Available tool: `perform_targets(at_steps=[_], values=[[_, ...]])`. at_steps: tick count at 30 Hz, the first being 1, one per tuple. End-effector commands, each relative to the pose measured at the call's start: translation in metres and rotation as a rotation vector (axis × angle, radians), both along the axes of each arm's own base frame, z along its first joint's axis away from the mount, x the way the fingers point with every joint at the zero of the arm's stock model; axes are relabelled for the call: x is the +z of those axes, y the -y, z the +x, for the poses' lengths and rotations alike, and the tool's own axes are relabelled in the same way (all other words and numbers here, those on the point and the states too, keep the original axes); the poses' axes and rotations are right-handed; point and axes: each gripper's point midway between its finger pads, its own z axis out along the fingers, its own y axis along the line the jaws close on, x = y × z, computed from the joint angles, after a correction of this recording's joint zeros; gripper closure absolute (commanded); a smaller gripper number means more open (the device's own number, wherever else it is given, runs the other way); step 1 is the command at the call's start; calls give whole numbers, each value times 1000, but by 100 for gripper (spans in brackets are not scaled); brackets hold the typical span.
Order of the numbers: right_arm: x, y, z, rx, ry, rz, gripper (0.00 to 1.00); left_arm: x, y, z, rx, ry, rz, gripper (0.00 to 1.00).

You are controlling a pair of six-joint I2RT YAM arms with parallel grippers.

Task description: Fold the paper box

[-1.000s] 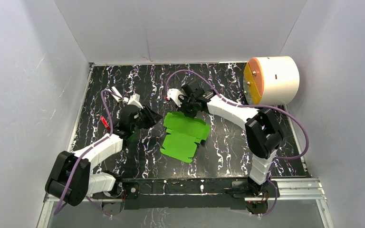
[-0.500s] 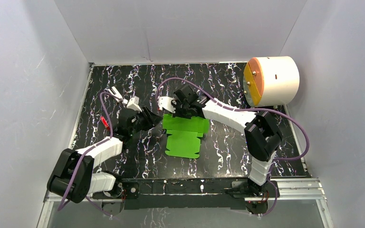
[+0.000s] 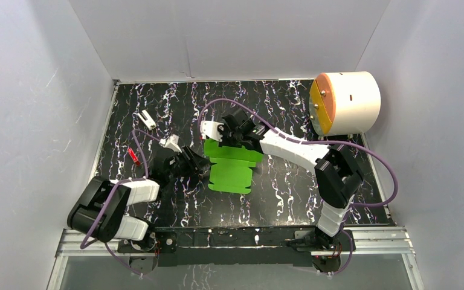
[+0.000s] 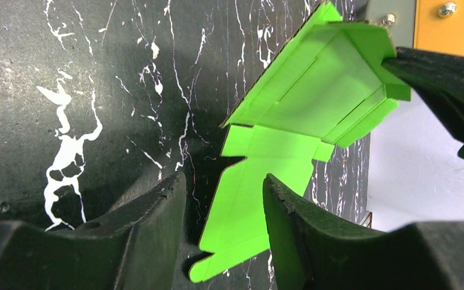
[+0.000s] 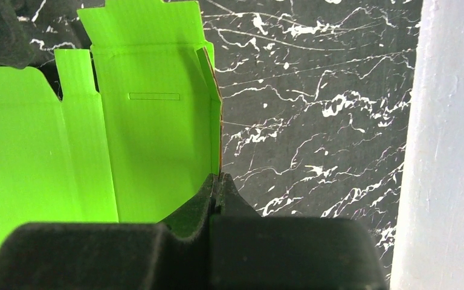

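On the box (image 3: pixel 232 172), your right gripper (image 5: pixel 217 179) is pinched on the raised far flap (image 4: pixel 314 90), so slide the open left gripper (image 4: pixel 223 182) squarely over the near tab (image 4: pixel 248 208) before closing.

Right gripper (image 5: pixel 217 182) tight (left gripper (image 4: pixel 223 181) wide apart)

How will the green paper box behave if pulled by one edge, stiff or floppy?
Probably stiff per panel: with the right gripper pinching one edge, the raised panel of the paper box is flat. It likely hinges at its creases, as the lifted part bends there. Being thin card, it looks light and may slide on the table.
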Motion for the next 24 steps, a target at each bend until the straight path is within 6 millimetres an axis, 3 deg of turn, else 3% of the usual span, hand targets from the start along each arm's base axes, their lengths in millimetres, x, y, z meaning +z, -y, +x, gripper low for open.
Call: perform_targets(at_steps=[1,6,15,24], values=[[19,-6,2,10,68,57,100,16,6,19,17,87,-28,52],[20,-8,0,15,81,79,100,11,15,29,0,82,-29,57],[13,-12,-3,20,83,88,100,-3,27,30,-20,64,-16,69],[3,-13,-8,10,111,65,100,-1,37,31,-46,113,19,87]])
